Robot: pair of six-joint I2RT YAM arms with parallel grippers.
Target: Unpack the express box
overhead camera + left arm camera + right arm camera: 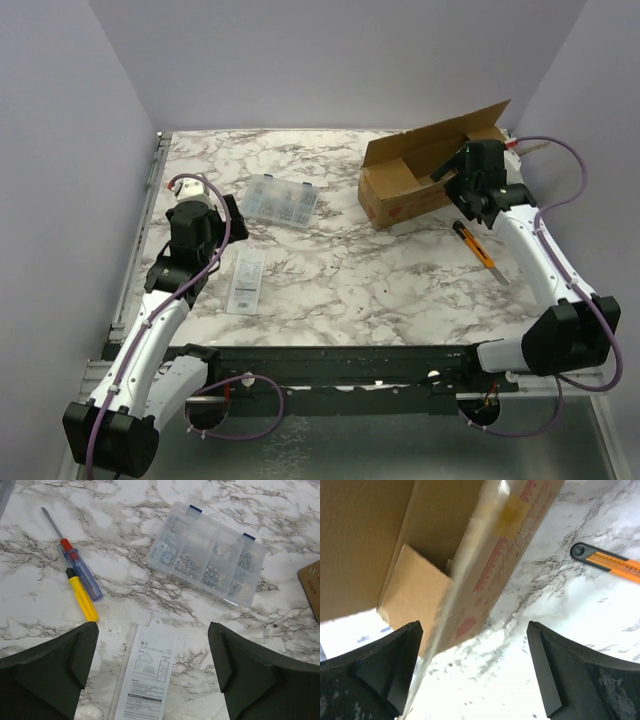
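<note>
Open jaws of the right gripper [472, 645] hang over the express box [435, 540] wall; lowering could shove it; the left gripper [152, 647] gapes too.

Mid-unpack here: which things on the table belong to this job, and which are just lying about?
Job: express box, flaps open; utility knife nearby, probably.
Lying about: clear compartment case; printed packet; two screwdrivers.

I recorded red print on the express box [495, 565], at the far right corner of the surface [350, 280], blurred beyond reading. A white packet [147, 680] by the left edge bore Chinese print, illegible to me.
</note>
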